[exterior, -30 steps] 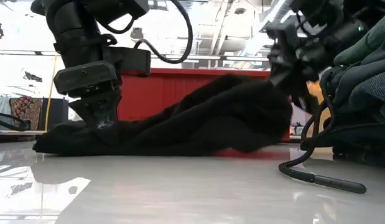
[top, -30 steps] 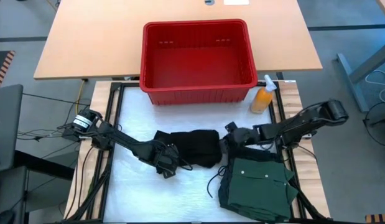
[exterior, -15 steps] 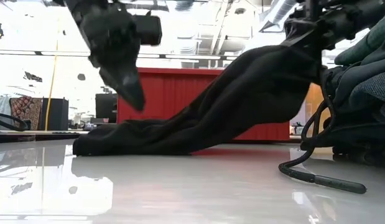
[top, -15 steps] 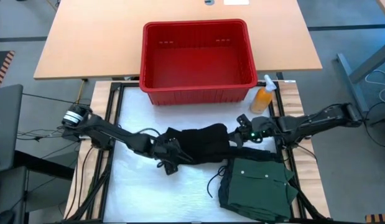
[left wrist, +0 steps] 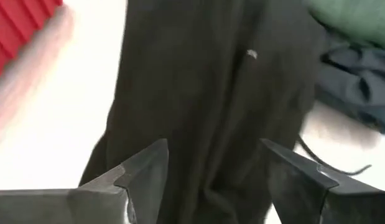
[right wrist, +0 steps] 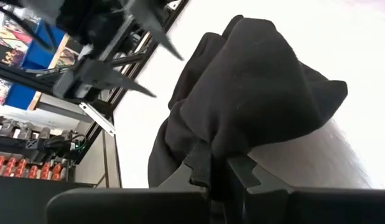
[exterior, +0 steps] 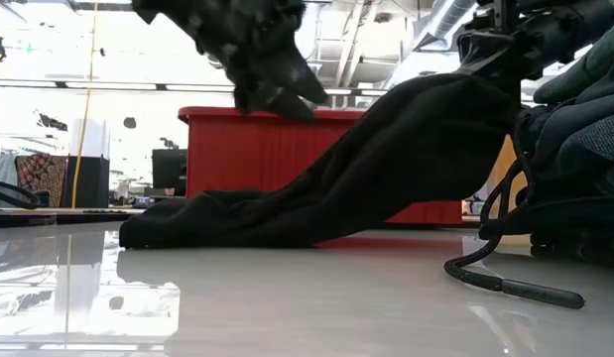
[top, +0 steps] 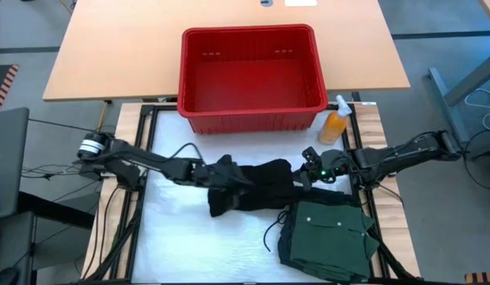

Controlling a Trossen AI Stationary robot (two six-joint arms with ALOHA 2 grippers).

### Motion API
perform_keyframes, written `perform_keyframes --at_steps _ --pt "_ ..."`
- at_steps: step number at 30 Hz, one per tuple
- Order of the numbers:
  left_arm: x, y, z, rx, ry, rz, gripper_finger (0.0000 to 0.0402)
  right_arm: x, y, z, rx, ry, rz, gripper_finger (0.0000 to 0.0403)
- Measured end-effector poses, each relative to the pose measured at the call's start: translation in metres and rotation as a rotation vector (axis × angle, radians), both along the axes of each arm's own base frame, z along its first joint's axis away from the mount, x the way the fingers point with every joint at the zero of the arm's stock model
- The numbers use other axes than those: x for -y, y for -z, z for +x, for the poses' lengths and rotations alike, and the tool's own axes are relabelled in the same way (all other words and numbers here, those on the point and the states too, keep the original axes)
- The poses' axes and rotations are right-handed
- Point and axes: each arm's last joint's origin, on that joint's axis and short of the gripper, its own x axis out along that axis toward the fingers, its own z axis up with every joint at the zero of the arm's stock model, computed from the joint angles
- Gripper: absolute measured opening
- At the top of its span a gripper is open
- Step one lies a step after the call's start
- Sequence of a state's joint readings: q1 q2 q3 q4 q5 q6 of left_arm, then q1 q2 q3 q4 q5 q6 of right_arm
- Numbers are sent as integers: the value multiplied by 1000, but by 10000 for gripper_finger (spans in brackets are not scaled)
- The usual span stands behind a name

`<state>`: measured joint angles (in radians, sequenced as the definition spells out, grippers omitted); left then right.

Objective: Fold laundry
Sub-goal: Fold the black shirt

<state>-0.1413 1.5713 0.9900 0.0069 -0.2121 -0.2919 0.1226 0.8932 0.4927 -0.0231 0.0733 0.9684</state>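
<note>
The right hand (right wrist: pixel 212 169) has its fingers pinched together on one end of the black garment (top: pixel 256 186) and holds that end up off the white tabletop (top: pixel 173 237), so in the low view the cloth slopes down from the raised corner to a heap lying flat on the surface. The left hand (top: pixel 222 170) hovers over the garment's other end with its fingers spread apart and nothing between them; its wrist view looks straight down past the open fingers (left wrist: pixel 142 171) at the dark fabric. Just beside it, toward the right arm, the green buttoned shirt (top: pixel 328 231) sits on top of a pile of darker clothes. The red basket (top: pixel 252 111) stands empty beyond. This looks like the spreading-out stage before any fold on the black piece. Next, I'd guess, the left hand needs to drop and take the low end so the two can pull the cloth flat.
</note>
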Motion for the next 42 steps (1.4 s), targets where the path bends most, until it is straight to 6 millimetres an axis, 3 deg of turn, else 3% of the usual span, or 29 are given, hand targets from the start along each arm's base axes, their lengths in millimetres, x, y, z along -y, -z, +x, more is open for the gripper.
perform_keyframes --at_steps 4,7,13,18,23,27,33,38,42 --pt "-7 10 15 16 35 4 214 0 -2 -1 14 -6 33 33" --pt "-6 36 28 -18 120 -7 190 -1 -6 0 17 -3 43 33" --pt "-14 78 46 -63 93 -174 123 -1 -28 4 57 -6 44 33" --pt "-19 77 73 106 113 -250 49 -2 -40 15 78 5 38 33" --pt "-23 75 85 70 165 -285 5 -7 -29 31 -1 7 47 33" --pt "-32 61 69 -100 199 -249 7 -9 -21 44 -53 17 56 33" --pt "-40 27 21 -367 252 -51 3 -12 -19 63 -86 11 36 33" --pt "-40 0 -11 -328 288 19 2 -15 -29 69 -69 -8 18 33" --pt "-35 11 -21 -230 348 -29 1 -19 -40 67 -101 -2 -2 33"
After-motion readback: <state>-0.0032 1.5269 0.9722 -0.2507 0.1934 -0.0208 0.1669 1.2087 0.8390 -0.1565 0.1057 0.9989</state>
